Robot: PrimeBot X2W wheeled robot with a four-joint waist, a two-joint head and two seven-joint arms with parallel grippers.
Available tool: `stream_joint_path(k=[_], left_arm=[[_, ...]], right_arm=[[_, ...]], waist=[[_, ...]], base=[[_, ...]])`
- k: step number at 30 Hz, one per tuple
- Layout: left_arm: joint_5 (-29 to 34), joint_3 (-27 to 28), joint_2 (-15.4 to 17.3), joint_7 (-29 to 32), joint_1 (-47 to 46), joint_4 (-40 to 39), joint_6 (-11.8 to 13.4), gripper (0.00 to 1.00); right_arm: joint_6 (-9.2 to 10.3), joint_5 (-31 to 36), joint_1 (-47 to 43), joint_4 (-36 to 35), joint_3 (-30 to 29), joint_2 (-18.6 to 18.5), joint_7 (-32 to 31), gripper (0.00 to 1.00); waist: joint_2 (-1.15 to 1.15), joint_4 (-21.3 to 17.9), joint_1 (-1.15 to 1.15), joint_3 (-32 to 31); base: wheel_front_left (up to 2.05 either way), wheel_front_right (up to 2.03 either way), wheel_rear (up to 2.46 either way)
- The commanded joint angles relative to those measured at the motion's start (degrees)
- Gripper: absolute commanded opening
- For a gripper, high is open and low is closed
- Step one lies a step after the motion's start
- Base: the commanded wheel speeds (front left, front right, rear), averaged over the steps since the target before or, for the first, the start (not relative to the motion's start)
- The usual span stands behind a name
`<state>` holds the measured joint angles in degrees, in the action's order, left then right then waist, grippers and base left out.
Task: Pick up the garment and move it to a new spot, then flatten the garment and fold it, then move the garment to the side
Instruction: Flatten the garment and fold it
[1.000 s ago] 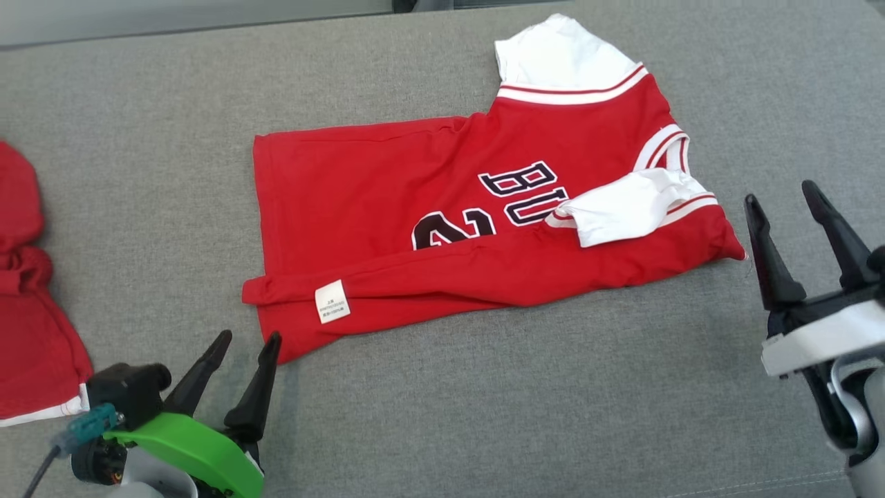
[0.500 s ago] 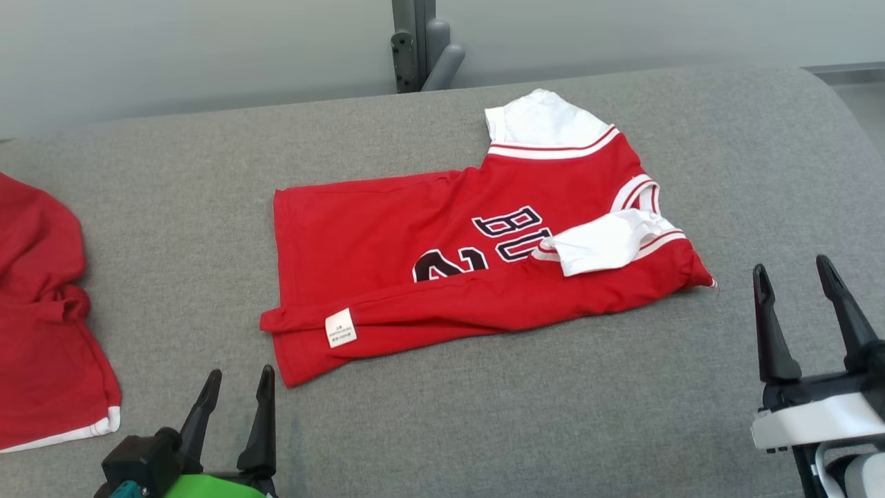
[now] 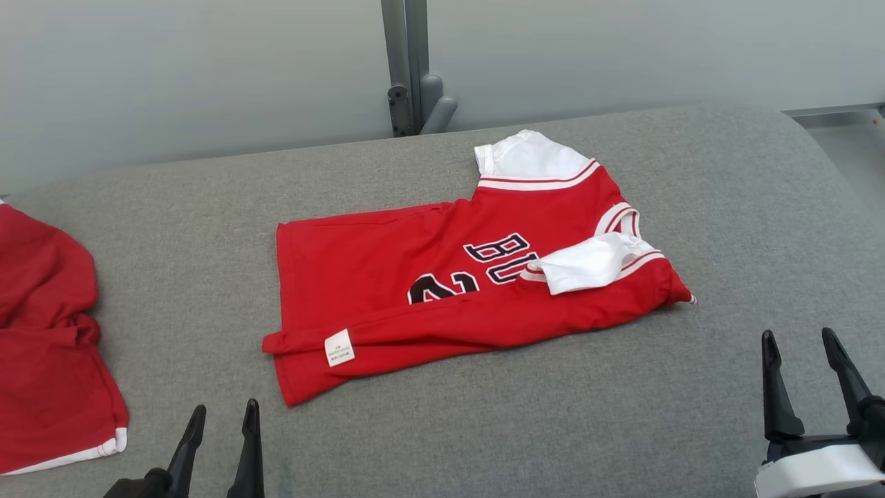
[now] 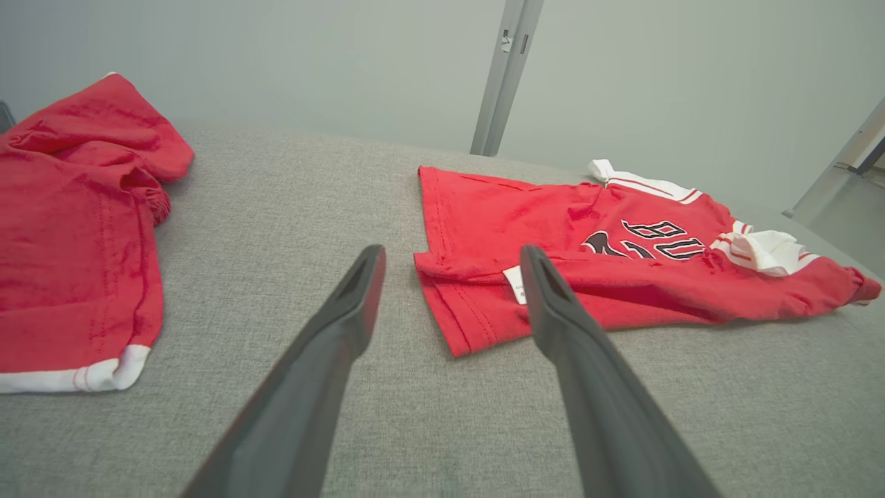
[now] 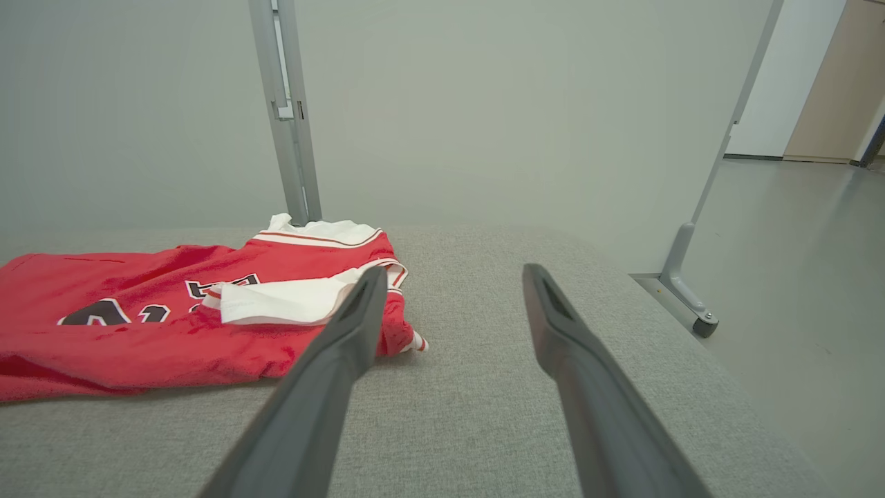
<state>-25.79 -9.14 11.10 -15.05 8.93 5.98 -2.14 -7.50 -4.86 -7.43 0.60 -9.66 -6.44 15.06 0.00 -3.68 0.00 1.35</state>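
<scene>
Since the shirt (image 3: 387,263), half folded at the middle of the surface (image 3: 484,415), looks light and limp, pinch its near-edge fold at both ends; left gripper (image 3: 226,406) and right gripper (image 3: 797,334) stand spread, empty.

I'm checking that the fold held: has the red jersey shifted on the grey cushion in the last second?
No. The jersey lies just as it did beside the other red garment; only the camera tilted up.

Head view: high, tilted down over grey cushion (image 3: 553,415).
Left wrist view: low, near jersey (image 4: 553,228) hem.
Right wrist view: low, near its collar end.
Shared: the jersey.
</scene>
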Motion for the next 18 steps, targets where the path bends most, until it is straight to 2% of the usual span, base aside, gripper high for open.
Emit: stream_joint_path(k=[1, 7, 11, 18], left_arm=[[1.1, 1.4, -0.9, -0.1, 1.2, 0.7, -1.0, 1.00], [3.8, 4.2, -3.8, -0.1, 0.6, 2.8, -3.6, 1.00], [3.5, 3.4, -4.3, -0.1, -2.9, 6.3, -4.6, 1.00], [-0.6, 0.3, -3.1, 5.6, -14.1, 16.2, -5.3, 1.00]], right_arm=[[0.02, 0.7, -0.9, -0.1, -0.2, 0.1, 0.2, 1.00], [0.02, 0.0, 0.3, 0.7, 0.3, 0.6, 0.2, 1.00], [0.02, -1.5, 3.8, 4.2, 1.8, -1.0, 0.2, 1.00], [0.02, -1.0, 19.2, 22.6, 7.3, -4.7, -1.7, 1.00]], waist=[[0.00, -0.2, 0.00, -0.3], [0.00, -0.1, 0.00, -0.2], [0.00, 0.1, 0.00, 1.9], [0.00, 0.9, 0.00, 7.8]], base=[[0.00, 0.00, 0.00], [0.00, 0.00, 0.00], [0.00, 0.00, 0.00], [0.00, 0.00, 0.00]])
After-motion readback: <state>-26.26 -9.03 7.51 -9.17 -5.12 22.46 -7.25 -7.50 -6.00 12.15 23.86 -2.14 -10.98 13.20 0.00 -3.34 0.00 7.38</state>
